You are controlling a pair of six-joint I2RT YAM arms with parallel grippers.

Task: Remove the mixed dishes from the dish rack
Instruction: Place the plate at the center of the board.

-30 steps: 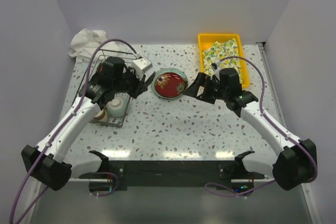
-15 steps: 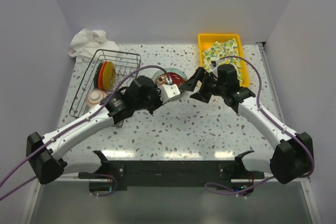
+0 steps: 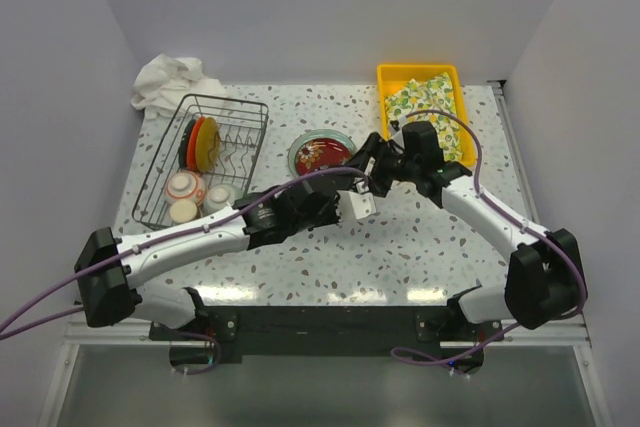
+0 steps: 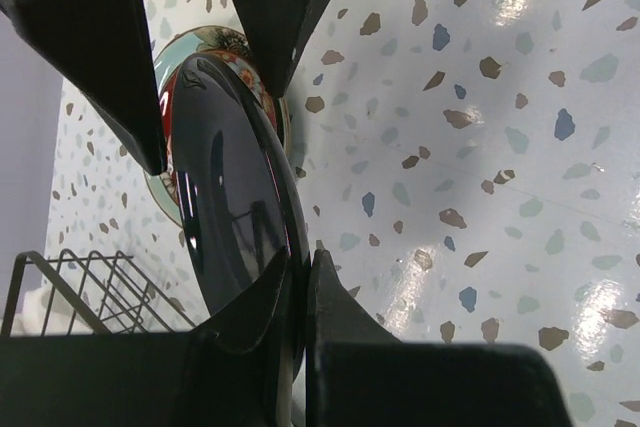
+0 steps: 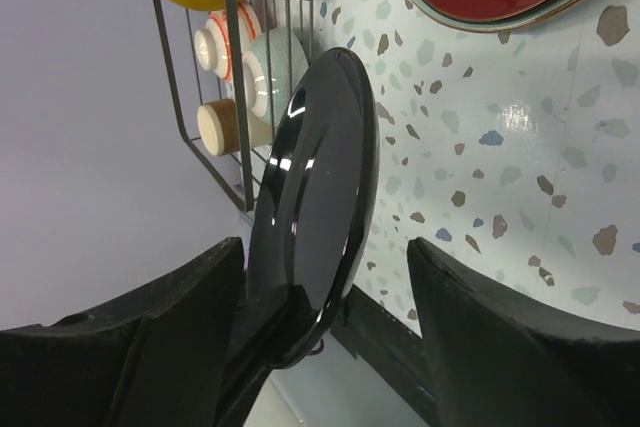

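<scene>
My left gripper (image 3: 358, 190) (image 4: 300, 265) is shut on the rim of a dark teal plate (image 4: 235, 197) and holds it on edge above the table centre. My right gripper (image 3: 369, 163) (image 5: 325, 247) is open, its fingers either side of the same plate (image 5: 315, 187), not touching it. A patterned dark red plate (image 3: 322, 154) lies on a pale green plate (image 3: 344, 137) just behind. The dish rack (image 3: 160, 169) at the left holds an orange plate (image 3: 208, 143), a red-white bowl (image 3: 185, 185) and cups (image 3: 218, 195).
A yellow tray (image 3: 385, 75) with a lemon-print cloth (image 3: 425, 107) stands at the back right. A white crumpled cloth (image 3: 168, 77) lies behind the rack. The left arm reaches across the table in front of the rack.
My left arm has swung from the rack to the table centre with the dark plate. My right gripper has moved left and now has its open fingers either side of the plate.
</scene>
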